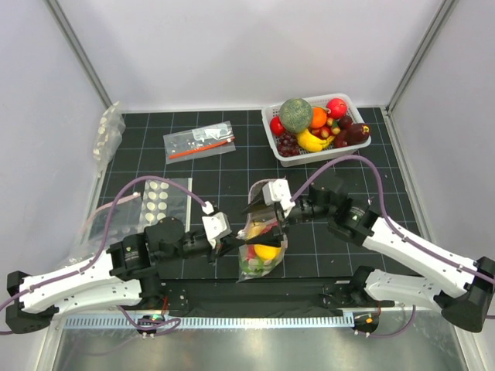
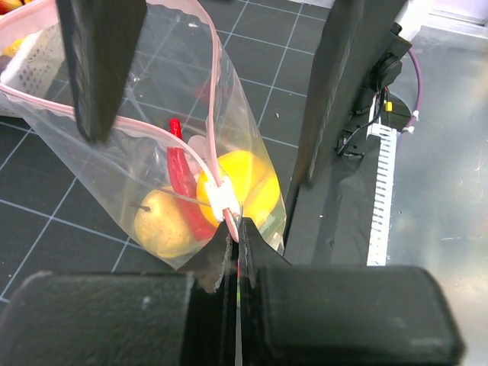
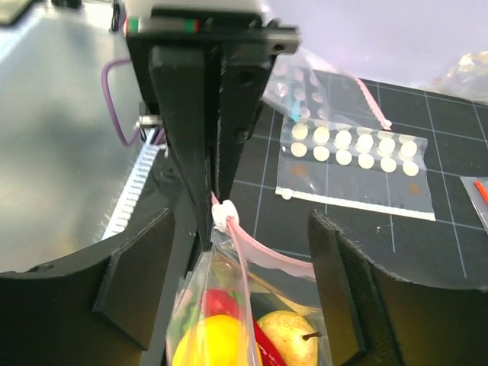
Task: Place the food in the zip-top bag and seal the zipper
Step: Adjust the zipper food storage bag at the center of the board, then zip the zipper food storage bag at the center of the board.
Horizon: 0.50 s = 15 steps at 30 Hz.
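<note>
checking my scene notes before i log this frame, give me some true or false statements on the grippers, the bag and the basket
1. The left gripper is shut on the pink zipper. True.
2. The right gripper is clamped on the zip-top bag. False: its fingers stand wide apart, one on each side of the bag's mouth.
3. A red chili and a yellow lemon are inside the zip-top bag. True.
4. The white basket is empty. False: it is full of toy fruit.
5. The spare dotted bag lies to the right of the basket. False: it lies flat on the left part of the mat, by the left arm.
</note>
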Each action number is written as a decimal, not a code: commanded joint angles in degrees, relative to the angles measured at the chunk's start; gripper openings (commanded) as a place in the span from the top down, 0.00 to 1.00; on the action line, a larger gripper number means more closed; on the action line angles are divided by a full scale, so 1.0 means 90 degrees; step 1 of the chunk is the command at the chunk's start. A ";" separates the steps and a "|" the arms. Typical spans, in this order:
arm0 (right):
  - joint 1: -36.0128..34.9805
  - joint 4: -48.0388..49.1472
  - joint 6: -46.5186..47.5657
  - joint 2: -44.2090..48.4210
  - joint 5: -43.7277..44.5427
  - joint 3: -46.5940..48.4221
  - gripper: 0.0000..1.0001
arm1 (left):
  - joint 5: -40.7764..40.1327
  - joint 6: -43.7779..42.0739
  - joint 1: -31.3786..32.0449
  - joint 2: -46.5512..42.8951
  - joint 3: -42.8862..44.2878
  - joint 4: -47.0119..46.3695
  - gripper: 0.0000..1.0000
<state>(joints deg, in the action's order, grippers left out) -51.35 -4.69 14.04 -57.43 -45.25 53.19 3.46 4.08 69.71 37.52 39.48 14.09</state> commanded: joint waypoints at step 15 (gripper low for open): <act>-0.0290 -0.1305 0.1975 -0.0807 0.0009 0.0965 0.73 | -0.0170 -0.0023 -0.0011 -0.0057 -0.0012 0.0007 1.00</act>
<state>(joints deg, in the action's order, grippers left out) -53.91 -15.92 30.09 -65.30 -45.65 59.37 1.76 4.05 69.58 37.52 39.07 15.11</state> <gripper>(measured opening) 0.290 0.009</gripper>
